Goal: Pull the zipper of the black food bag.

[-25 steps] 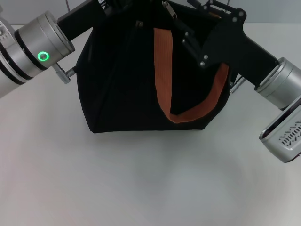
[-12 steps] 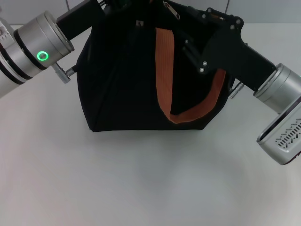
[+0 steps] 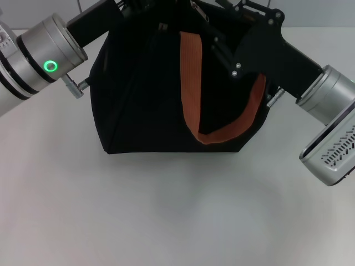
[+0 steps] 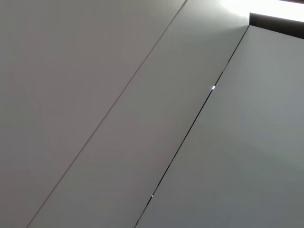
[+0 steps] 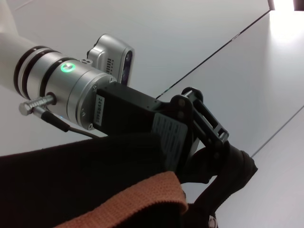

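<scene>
The black food bag [image 3: 144, 94] stands at the back of the table, with one orange-brown strap [image 3: 191, 72] hanging down its front. The silver zipper pull [image 3: 196, 8] shows at the bag's top edge, almost wholly inside the frame. My left gripper [image 3: 133, 6] is at the bag's top left corner. In the right wrist view it [image 5: 223, 154] is shut on a fold of the bag's black fabric [image 5: 85, 175], above the strap [image 5: 147, 197]. My right gripper [image 3: 222, 15] is at the bag's top edge, just right of the zipper pull.
The white table [image 3: 177, 210] lies open in front of the bag. Grey wall panels [image 4: 142, 114] fill the left wrist view. The right arm's silver wrist and camera housing [image 3: 333, 149] hang over the table's right side.
My right arm has shifted slightly left and back along the bag's top. The strap and zipper pull have moved a little left with it. The left arm has not moved.
</scene>
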Tool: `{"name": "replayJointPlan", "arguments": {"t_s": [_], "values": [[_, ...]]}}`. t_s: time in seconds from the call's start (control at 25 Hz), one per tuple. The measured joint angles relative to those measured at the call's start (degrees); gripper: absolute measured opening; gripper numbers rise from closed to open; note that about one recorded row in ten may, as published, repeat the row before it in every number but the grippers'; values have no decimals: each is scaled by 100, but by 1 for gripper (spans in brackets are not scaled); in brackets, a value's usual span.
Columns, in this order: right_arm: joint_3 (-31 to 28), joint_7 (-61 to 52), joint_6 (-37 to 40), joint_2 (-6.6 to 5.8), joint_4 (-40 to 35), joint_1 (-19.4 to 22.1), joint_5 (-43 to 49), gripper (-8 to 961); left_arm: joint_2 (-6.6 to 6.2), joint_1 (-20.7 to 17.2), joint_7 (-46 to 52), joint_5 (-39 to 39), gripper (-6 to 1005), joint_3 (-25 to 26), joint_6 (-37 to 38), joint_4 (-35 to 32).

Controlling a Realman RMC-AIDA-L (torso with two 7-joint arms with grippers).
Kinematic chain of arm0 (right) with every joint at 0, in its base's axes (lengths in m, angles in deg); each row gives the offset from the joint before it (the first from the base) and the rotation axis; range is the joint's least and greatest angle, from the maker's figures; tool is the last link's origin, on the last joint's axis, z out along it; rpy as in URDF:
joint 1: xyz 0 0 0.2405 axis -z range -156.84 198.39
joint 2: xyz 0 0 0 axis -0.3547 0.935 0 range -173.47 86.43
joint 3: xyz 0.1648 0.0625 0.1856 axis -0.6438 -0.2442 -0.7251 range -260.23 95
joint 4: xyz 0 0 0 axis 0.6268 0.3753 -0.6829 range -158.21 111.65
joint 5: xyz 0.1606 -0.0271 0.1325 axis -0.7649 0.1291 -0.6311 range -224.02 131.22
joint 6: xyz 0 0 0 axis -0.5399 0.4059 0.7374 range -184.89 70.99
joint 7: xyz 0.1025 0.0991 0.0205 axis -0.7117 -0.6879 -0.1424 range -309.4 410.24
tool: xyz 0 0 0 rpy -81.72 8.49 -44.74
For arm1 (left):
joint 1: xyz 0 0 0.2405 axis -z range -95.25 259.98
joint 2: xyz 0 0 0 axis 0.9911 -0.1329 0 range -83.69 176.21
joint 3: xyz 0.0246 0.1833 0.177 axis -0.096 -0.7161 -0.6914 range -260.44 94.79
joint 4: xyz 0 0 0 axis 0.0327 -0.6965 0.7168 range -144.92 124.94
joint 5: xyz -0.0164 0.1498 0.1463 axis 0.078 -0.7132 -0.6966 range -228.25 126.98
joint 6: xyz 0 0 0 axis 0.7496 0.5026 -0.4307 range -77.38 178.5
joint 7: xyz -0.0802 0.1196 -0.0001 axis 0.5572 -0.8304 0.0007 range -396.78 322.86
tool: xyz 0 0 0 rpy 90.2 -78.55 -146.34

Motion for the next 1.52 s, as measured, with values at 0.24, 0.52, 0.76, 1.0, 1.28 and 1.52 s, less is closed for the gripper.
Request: {"name": "replayJointPlan", "arguments": {"t_s": [0.24,0.52,0.76,1.0,1.28,1.52], "values": [[2,5,-8,0,-2,-14,0,363,0,0,0,2,46,0,0,2],[-67,8,-13,0,-3,-17,2,363,0,0,0,8,47,2,0,3],[-76,5,-110,-1,-68,-58,3,362,0,-1,0,8,47,2,0,4],[-78,3,-161,-1,-98,-94,2,361,0,-1,0,8,48,1,1,3],[-154,0,-161,-1,-135,-96,-7,359,0,-1,-3,8,49,2,2,3],[-164,-2,-170,-1,-136,-109,-8,358,0,0,-9,8,49,1,1,3]]}}
